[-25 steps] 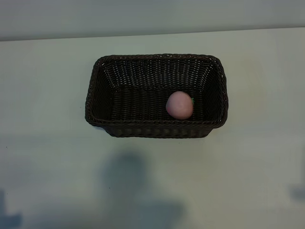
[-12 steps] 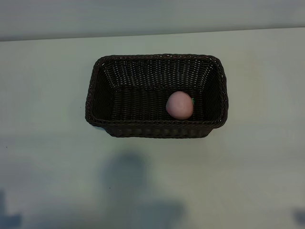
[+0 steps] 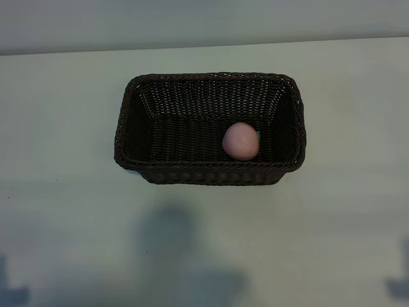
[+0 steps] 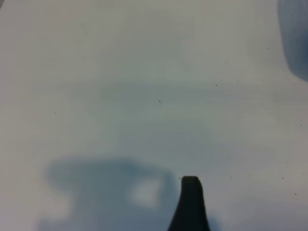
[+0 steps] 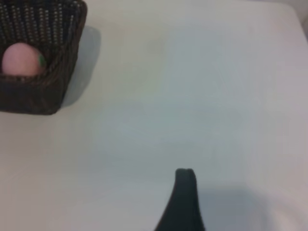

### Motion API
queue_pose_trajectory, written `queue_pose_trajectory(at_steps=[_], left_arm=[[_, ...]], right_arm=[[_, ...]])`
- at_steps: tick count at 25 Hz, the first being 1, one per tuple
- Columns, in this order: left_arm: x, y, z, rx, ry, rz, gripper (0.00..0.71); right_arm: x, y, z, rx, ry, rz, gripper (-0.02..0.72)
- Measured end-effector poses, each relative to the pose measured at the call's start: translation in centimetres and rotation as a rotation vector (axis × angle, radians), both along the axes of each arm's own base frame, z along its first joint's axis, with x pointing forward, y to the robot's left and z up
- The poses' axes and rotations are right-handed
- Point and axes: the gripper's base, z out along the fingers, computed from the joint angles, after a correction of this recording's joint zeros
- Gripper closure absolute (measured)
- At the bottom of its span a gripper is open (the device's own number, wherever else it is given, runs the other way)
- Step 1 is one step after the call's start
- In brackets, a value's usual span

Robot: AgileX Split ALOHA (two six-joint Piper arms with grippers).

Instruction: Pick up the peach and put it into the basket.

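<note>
One peach lies inside the basket.

Three camera views: one overhead, and one from each arm's wrist.

The exterior camera looks steeply down on the pale table, with the dark brown woven wicker basket central and the small round pale pink peach inside it. The left wrist camera sits low and close over bare tabletop, one dark fingertip at its edge. The right wrist camera, farther back, also shows one dark fingertip, and shares a basket corner and the peach with the exterior view.
</note>
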Motion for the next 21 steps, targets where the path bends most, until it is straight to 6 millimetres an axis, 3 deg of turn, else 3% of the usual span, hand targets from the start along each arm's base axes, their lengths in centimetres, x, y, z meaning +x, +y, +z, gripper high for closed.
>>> queue_pose_trajectory(at_steps=[6, 21], left_arm=[[0.0, 0.0, 0.0, 0.000, 0.000, 0.000, 0.117], [0.0, 0.0, 0.0, 0.000, 0.000, 0.000, 0.117]], right_arm=[[0.7, 0.1, -1.5, 0.013, 0.056, 0.008, 0.110], [1.4, 0.1, -1.9, 0.023, 0.023, 0.014, 0.110]])
